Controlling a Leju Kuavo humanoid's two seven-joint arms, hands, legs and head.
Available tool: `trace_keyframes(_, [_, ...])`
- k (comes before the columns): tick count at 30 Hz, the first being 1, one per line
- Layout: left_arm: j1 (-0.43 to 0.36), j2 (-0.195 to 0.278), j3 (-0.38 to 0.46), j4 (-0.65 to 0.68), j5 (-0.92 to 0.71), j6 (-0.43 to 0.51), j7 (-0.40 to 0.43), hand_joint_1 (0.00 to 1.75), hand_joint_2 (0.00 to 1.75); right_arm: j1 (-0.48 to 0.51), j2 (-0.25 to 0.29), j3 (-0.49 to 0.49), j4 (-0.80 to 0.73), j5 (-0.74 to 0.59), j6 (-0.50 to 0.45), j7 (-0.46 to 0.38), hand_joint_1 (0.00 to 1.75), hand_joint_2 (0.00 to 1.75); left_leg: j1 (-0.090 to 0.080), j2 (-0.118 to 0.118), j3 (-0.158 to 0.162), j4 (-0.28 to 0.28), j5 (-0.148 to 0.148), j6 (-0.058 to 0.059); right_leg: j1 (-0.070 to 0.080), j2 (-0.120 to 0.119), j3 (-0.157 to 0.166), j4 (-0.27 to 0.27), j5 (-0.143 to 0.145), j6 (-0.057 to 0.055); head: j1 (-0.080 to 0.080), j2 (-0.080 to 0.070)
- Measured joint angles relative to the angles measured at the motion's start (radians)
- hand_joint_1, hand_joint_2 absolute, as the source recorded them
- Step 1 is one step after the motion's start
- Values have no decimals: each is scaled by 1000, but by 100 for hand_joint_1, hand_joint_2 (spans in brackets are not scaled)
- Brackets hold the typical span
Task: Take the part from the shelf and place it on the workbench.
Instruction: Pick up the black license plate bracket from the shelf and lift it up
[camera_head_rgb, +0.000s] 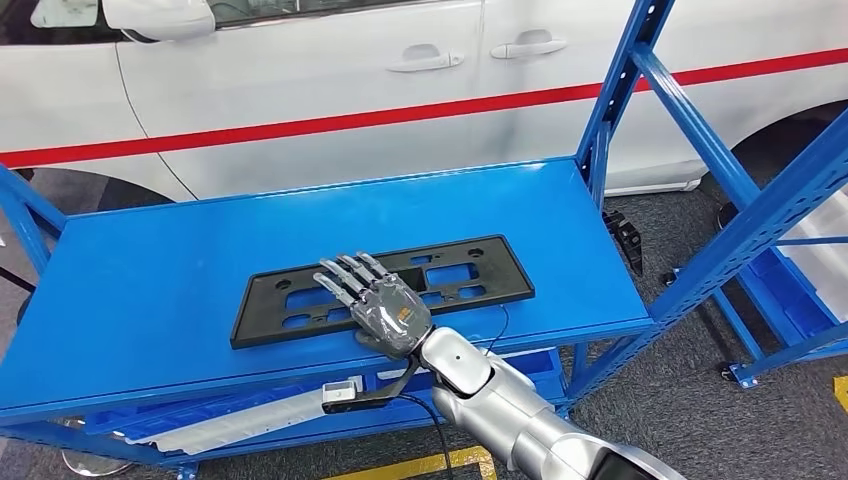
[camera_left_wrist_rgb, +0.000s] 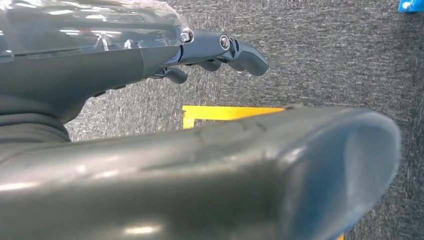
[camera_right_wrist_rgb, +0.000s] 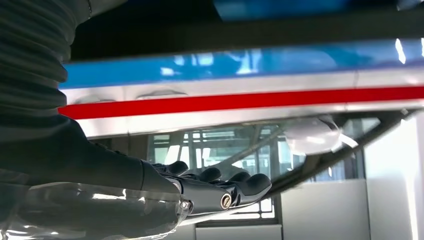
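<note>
Right hand (camera_head_rgb: 385, 305) held above the black part (camera_head_rgb: 300, 298) on the blue shelf (camera_head_rgb: 150, 290), fingers straight, gripping nothing. Left hand (camera_left_wrist_rgb: 150, 55) over grey floor (camera_left_wrist_rgb: 325, 60), fingers loosely apart, empty.

Black part (camera_head_rgb: 385, 288), blue shelf (camera_head_rgb: 150, 290), white car (camera_head_rgb: 330, 80) red-striped.

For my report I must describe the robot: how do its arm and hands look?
The right arm is silver with rounded joints and a black cable beside the wrist. The right hand has dark grey fingers under a clear plastic cover. The left hand is dark grey, likewise covered.
</note>
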Motion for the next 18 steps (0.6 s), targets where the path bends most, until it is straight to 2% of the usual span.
trace_keyframes(1, [1, 0, 0, 0, 0, 0, -2, 0, 0, -2, 1, -1, 16, 11, -8, 4, 0, 175, 0, 0, 18, -43, 32, 2, 1, 1, 2, 1, -1, 0, 0, 0])
trace_keyframes(2, [1, 1, 0, 0, 0, -1, -2, 0, 0, -6, 2, -1, 31, 19, -13, 5, 0, 175, 0, 0, 51, -113, 72, 6, 1, 2, 5, 1, -3, 2, 0, 0])
trace_keyframes(4, [0, 2, 0, 1, 0, -1, -3, 0, 0, -17, 6, -4, 59, 25, -22, 5, 0, 175, -3, 0, 112, -239, 119, 15, 4, 5, 7, 4, -6, 7, 0, 0])
trace_keyframes(5, [-2, 2, 0, 1, 0, -1, -3, 0, 0, -22, 7, -6, 70, 26, -24, 4, 0, 175, -5, -1, 126, -271, 125, 19, 5, 5, 6, 4, -7, 11, 0, 0])
trace_keyframes(8, [-1, 4, 0, 2, 0, 0, -2, 0, 0, -27, 9, -11, 92, 43, -25, 10, 0, 175, -5, -1, 133, -289, 125, 34, 6, 6, 6, 4, -8, 27, 0, 0])
trace_keyframes(9, [-1, 4, 0, 2, 0, 0, -2, 0, 0, -28, 9, -12, 96, 50, -25, 12, 0, 175, -3, -1, 135, -293, 128, 40, 5, 5, 2, 15, -17, 33, 0, 0])
trace_keyframes(11, [-3, 5, 0, 2, 0, 0, -2, 0, 0, -32, 8, -15, 105, 60, -25, 17, 0, 175, 1, 1, 139, -300, 131, 49, 3, 4, -35, 96, -65, 43, 0, 0])
trace_keyframes(13, [-3, 5, 0, 2, 0, 0, -3, 0, 0, -34, 8, -16, 116, 79, -25, 27, 0, 175, 1, 1, 138, -300, 131, 52, -1, 3, -102, 232, -125, 50, 0, 0])
trace_keyframes(14, [-2, 6, 0, 2, 0, 1, -3, 0, 0, -33, 8, -16, 124, 96, -25, 38, 0, 175, 1, 1, 139, -300, 130, 53, -4, 3, -128, 279, -137, 53, 0, 0])
trace_keyframes(15, [-1, 6, 0, 2, 0, 2, -4, 0, 0, -34, 8, -16, 131, 120, -25, 54, 0, 175, 1, 1, 139, -299, 129, 52, -7, 3, -136, 291, -128, 54, 0, 0])
trace_keyframes(16, [0, 6, 0, 2, 0, 3, -6, 0, 0, -38, 8, -16, 140, 151, -23, 76, 0, 175, 2, 1, 140, -298, 128, 51, -9, 2, -123, 260, -100, 55, 0, 0])
trace_keyframes(18, [0, 6, 1, 2, 0, 5, -12, 0, 0, -57, 8, -16, 161, 210, -5, 130, 0, 175, 2, 0, 143, -294, 124, 46, -12, 0, -57, 121, -30, 53, 0, 0])
